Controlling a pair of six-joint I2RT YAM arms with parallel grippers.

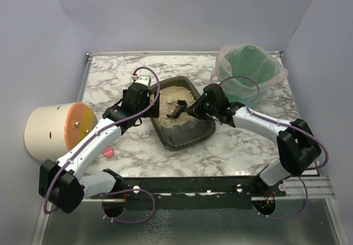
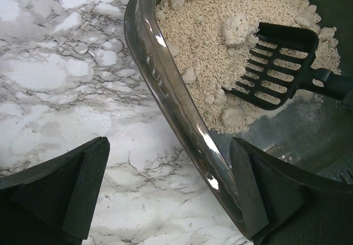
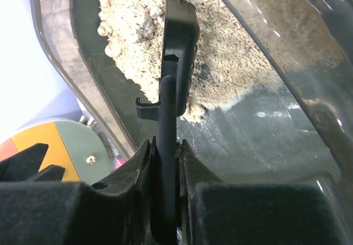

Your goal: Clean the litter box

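Note:
The dark litter box (image 1: 186, 139) sits mid-table with beige litter (image 1: 175, 97) piled at its far end. My right gripper (image 1: 195, 111) is shut on the handle of the black slotted scoop (image 1: 176, 110), whose head rests on the litter among clumps (image 2: 237, 28). In the right wrist view the scoop (image 3: 179, 41) stands edge-on above the shut gripper (image 3: 165, 156). My left gripper (image 1: 149, 100) is open. In the left wrist view it (image 2: 171, 192) straddles the box's left rim (image 2: 165, 68), the right finger above the rim.
A green bucket lined with a clear bag (image 1: 248, 71) stands at the back right. A cream cylinder with an orange face (image 1: 55, 129) lies at the left, with a small pink object (image 1: 108, 152) beside it. Walls enclose the marble table (image 1: 110, 74).

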